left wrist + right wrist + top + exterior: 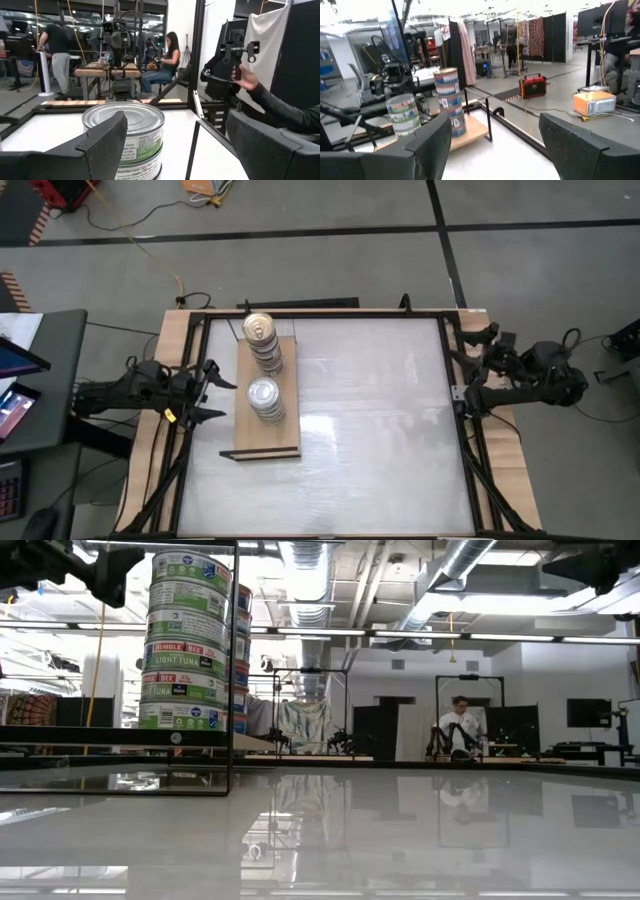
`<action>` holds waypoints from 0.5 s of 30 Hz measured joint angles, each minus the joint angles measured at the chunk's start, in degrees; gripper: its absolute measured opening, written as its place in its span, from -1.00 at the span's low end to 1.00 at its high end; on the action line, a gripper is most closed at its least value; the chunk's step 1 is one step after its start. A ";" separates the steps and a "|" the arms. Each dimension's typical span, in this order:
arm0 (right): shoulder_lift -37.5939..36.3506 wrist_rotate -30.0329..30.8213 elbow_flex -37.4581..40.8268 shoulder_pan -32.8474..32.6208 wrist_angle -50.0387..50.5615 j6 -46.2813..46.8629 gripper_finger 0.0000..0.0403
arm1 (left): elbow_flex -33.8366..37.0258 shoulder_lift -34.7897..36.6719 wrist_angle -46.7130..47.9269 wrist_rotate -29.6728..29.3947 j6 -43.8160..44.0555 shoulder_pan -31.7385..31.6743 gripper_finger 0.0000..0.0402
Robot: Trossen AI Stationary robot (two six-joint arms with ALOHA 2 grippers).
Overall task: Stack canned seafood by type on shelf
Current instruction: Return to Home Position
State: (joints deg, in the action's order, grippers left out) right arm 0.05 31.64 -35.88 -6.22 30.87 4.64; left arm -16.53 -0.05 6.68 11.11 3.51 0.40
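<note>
Step in hand: the return to rest, by my reckoning. Both stacks stand on the shelf and neither hand carries a tin.
Left hand (213, 395): at the counter's left rail, just beside the shelf, fingers spread wide and empty (its wrist view looks straight at the silver lid of the nearer stack).
Right hand (468, 368): at the right rail, well apart from the shelf, fingers wide, holding nothing.
Shelf (262, 442): tan board on a thin black frame, on the left part of the white counter (370, 430).
Green-label tuna stack (264, 398): silver-topped, upright, about mid-shelf.
Blue-and-pink stack (261, 340): gold-topped, upright, at the shelf's far end, just beside the green one.
Loose tins: none that I can see off the shelf.
Progress: sorting looks done, one type per stack.
Next move calls for: the left arm to draw away from the shelf rather than across it, fingers kept open; the right arm looks to have a free path.
Risk: the stacks are tall and narrow, so a nudge to the shelf could topple them.
</note>
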 joint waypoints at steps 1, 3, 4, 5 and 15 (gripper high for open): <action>0.07 -0.02 -0.61 0.00 0.18 0.00 0.60 | 0.00 -0.03 -0.17 0.02 0.02 0.01 0.62; 0.31 -0.09 -1.69 0.00 2.02 0.15 0.60 | 0.00 -0.17 0.19 0.04 0.06 0.00 0.62; 0.27 -0.10 -2.09 0.00 2.52 0.74 0.60 | 0.00 -0.20 0.32 0.04 0.16 0.00 0.62; 0.11 -0.10 -2.39 -0.02 3.28 1.51 0.60 | 0.00 -0.17 0.66 0.04 0.20 0.00 0.62; 0.09 -0.13 -5.39 0.00 7.77 10.89 0.60 | 0.00 -0.13 3.04 0.66 0.87 0.22 0.62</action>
State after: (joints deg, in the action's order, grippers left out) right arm 0.14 31.51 -41.28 -6.22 38.64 15.53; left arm -16.53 -0.19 9.72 11.77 4.38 0.62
